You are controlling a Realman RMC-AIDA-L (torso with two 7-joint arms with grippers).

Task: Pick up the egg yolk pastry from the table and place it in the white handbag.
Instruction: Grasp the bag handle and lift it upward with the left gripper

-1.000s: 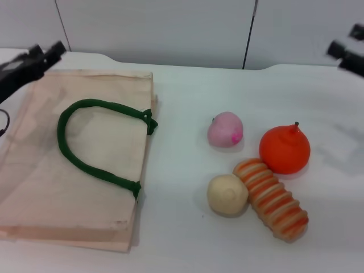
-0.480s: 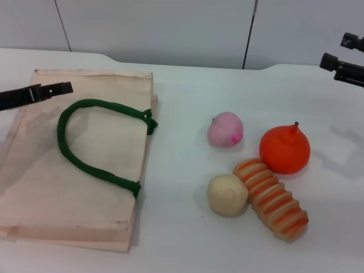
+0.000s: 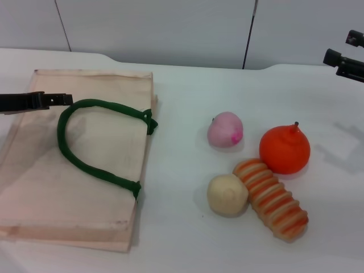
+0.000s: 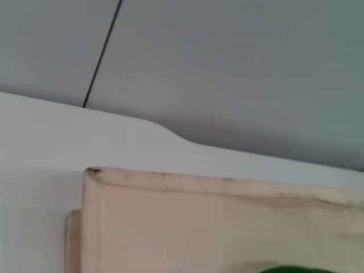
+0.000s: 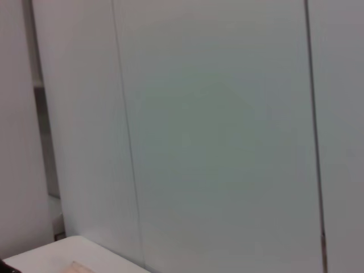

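The egg yolk pastry [image 3: 227, 194], a pale cream-yellow ball, lies on the table at the front, touching the orange-striped roll [image 3: 273, 199]. The white handbag [image 3: 68, 182] lies flat on the left, with its dark green handle [image 3: 85, 153] resting on top. Its far corner also shows in the left wrist view [image 4: 227, 222]. My left gripper [image 3: 60, 99] hovers over the bag's left part, just beside the handle's far end. My right gripper [image 3: 345, 48] is open and empty, held high at the far right, well away from the pastry.
A pink round bun [image 3: 226, 129] and an orange ball with a stem [image 3: 284, 149] lie behind the pastry. The white table [image 3: 187, 239] runs to a grey wall [image 3: 170, 28] at the back. The right wrist view shows mostly wall panels [image 5: 216, 125], with a corner of the table and a bit of the bag at the bottom.
My left gripper has come down from the bag's far left corner to just over the bag by the handle, and has turned. My right gripper has shifted slightly. The objects have not moved.
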